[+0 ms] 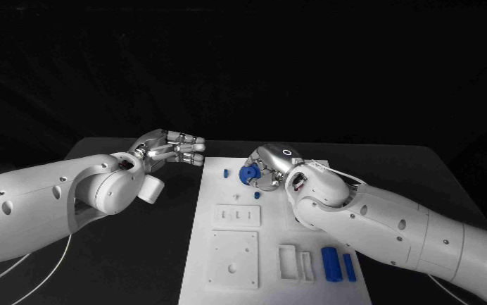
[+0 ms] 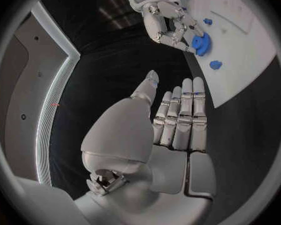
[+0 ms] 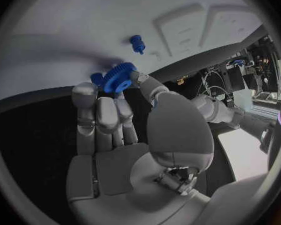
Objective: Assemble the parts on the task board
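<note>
Black tabletop, white board: right hand pinching blue gear just above the board's far end, left hand empty with fingers straight beside that end; step judged gear placement, next lowering it squarely onto its seat.
</note>
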Tool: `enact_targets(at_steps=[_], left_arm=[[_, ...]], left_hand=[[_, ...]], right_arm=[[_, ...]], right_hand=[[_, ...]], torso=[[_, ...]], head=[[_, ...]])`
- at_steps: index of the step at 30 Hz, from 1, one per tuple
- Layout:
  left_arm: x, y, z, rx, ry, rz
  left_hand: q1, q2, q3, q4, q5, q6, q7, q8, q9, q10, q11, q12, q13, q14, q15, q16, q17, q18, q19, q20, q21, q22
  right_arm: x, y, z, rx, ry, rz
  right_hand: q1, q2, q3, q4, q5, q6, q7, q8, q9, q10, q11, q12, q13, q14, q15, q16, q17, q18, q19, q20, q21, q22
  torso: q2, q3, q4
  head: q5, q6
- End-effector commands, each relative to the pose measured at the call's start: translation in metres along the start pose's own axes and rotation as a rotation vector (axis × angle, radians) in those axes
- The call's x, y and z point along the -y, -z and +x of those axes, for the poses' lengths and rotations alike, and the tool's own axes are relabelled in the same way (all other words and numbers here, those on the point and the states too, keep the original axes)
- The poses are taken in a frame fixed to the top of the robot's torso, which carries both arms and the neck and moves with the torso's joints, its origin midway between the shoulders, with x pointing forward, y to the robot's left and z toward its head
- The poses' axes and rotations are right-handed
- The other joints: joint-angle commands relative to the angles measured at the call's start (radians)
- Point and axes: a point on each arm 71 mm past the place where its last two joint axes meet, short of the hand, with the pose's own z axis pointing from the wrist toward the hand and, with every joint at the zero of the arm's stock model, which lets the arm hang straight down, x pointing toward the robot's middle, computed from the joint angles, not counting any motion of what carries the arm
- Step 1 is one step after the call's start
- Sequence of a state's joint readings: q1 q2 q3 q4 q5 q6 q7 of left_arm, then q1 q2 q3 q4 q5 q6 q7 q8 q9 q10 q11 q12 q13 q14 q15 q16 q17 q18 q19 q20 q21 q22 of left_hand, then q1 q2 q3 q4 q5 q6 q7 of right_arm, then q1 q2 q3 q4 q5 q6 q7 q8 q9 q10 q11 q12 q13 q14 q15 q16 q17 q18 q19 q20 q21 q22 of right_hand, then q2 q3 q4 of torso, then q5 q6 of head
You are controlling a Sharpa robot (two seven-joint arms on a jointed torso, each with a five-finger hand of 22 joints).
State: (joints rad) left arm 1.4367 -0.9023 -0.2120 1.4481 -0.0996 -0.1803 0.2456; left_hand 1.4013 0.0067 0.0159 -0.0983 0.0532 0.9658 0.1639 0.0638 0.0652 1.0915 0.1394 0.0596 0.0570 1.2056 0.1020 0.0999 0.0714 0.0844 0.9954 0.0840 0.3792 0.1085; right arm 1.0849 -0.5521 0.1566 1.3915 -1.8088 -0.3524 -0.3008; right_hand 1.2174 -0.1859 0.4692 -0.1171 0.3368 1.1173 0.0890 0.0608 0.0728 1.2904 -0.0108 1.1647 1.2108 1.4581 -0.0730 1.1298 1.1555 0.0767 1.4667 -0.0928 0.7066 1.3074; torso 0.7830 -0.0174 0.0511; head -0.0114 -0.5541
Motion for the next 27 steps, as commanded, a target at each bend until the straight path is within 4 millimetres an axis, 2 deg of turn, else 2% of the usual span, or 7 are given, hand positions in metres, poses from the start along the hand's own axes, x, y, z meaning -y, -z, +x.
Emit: enact_targets(at_steps=[1, 7, 14, 21, 24, 25, 27], left_arm=[[0.0013, -0.0007, 0.0023, -0.019, 0.002, 0.006], [0.0012, -0.0007, 0.0022, -0.019, 0.000, 0.005], [0.0011, -0.0008, 0.0025, -0.021, -0.001, 0.004], [0.0009, -0.0008, 0.0013, -0.018, -0.002, 0.004], [0.0010, -0.0012, 0.0018, -0.019, -0.002, 0.004], [0.0010, -0.0015, 0.0021, -0.020, -0.002, 0.004], [0.0010, -0.0018, 0.0026, -0.022, -0.002, 0.004]], left_hand=[[-0.001, 0.000, 0.001, -0.003, -0.001, -0.007, 0.001, 0.000, 0.000, -0.008, 0.000, 0.001, 0.001, -0.002, 0.001, 0.002, 0.001, -0.002, -0.007, 0.001, 0.002, -0.001], [-0.002, 0.001, 0.002, -0.006, -0.001, -0.009, 0.002, -0.001, 0.000, -0.008, 0.000, 0.001, 0.001, -0.003, 0.001, 0.002, 0.001, -0.002, -0.010, 0.002, 0.007, -0.003], [-0.003, 0.001, 0.001, -0.005, -0.001, -0.010, 0.002, -0.001, 0.000, -0.008, 0.000, 0.001, 0.001, -0.003, 0.001, 0.002, 0.001, -0.002, -0.011, 0.002, 0.008, -0.003], [-0.003, 0.001, 0.001, -0.005, -0.001, -0.010, 0.002, -0.001, 0.000, -0.008, 0.000, 0.001, 0.001, -0.003, 0.001, 0.002, 0.001, -0.002, -0.011, 0.002, 0.008, -0.003], [-0.005, 0.001, 0.001, -0.004, -0.001, -0.012, 0.002, -0.001, 0.000, -0.008, 0.000, 0.001, 0.001, -0.004, 0.001, 0.002, 0.001, -0.002, -0.011, 0.002, 0.008, -0.004], [-0.007, 0.001, 0.000, -0.003, -0.001, -0.011, 0.002, -0.001, 0.000, -0.008, 0.001, 0.001, 0.001, -0.004, 0.001, 0.002, 0.001, -0.002, -0.011, 0.002, 0.008, -0.004], [-0.014, 0.003, -0.001, 0.003, -0.001, -0.012, 0.002, -0.001, 0.000, -0.009, 0.001, 0.001, 0.001, -0.004, 0.002, 0.002, 0.001, -0.003, -0.011, 0.003, 0.007, -0.005]], right_arm=[[0.0013, 0.0004, 0.0032, -0.020, 0.021, 0.000], [0.0018, 0.0012, 0.0077, -0.042, 0.015, 0.000], [0.0045, 0.0029, 0.0100, -0.053, 0.011, 0.005], [0.0097, 0.0042, 0.0105, -0.046, 0.003, 0.020], [0.0102, 0.0041, 0.0109, -0.047, -0.004, 0.023], [0.0105, 0.0040, 0.0113, -0.051, -0.009, 0.026], [0.0110, 0.0040, 0.0117, -0.056, -0.012, 0.029]], right_hand=[[0.004, -0.008, 0.000, 0.007, -0.004, 0.004, -0.002, 0.002, 0.001, 0.004, -0.004, -0.004, 0.000, 0.002, -0.007, 0.000, -0.001, 0.013, 0.047, -0.008, 0.003, 0.081], [0.001, -0.008, -0.013, 0.014, -0.004, -0.003, 0.000, 0.002, 0.000, 0.000, -0.003, -0.010, -0.004, 0.001, -0.006, -0.004, -0.005, 0.013, 0.046, -0.007, -0.003, 0.080], [0.002, -0.002, -0.062, 0.043, -0.061, -0.007, -0.001, 0.002, 0.000, 0.001, -0.002, -0.009, -0.005, 0.001, -0.005, -0.006, -0.007, 0.013, 0.048, -0.005, -0.009, 0.078], [0.004, -0.007, -0.077, 0.065, -0.073, -0.030, 0.005, 0.002, -0.005, -0.004, 0.002, -0.018, -0.013, 0.001, -0.003, -0.010, -0.011, 0.015, 0.048, -0.004, -0.017, 0.077], [-0.018, -0.006, -0.097, 0.095, -0.092, -0.046, 0.007, 0.001, -0.006, -0.006, 0.005, -0.023, -0.019, 0.000, 0.000, -0.013, -0.014, 0.018, 0.048, -0.001, -0.021, 0.077], [-0.035, -0.003, -0.104, 0.126, -0.089, -0.049, 0.006, 0.001, -0.006, -0.007, 0.004, -0.025, -0.022, 0.000, 0.000, -0.015, -0.017, 0.019, 0.049, 0.000, -0.023, 0.076], [-0.087, -0.008, -0.048, 0.172, -0.115, -0.046, 0.004, 0.001, -0.006, -0.008, 0.000, -0.026, -0.024, 0.000, -0.001, -0.017, -0.020, 0.018, 0.050, -0.002, -0.024, 0.076]], torso=[[0.000, -0.0006, 0.0010], [0.000, -0.0007, -0.0003], [0.000, -0.0025, 0.0032], [0.000, -0.0010, -0.0023], [0.000, -0.0012, -0.0026], [-0.001, -0.0012, -0.0020], [-0.001, -0.0013, -0.0013]], head=[[0.000, -0.001], [0.002, -0.002], [0.001, -0.007], [0.005, -0.005], [0.004, -0.005], [0.004, -0.006], [0.002, -0.005]])
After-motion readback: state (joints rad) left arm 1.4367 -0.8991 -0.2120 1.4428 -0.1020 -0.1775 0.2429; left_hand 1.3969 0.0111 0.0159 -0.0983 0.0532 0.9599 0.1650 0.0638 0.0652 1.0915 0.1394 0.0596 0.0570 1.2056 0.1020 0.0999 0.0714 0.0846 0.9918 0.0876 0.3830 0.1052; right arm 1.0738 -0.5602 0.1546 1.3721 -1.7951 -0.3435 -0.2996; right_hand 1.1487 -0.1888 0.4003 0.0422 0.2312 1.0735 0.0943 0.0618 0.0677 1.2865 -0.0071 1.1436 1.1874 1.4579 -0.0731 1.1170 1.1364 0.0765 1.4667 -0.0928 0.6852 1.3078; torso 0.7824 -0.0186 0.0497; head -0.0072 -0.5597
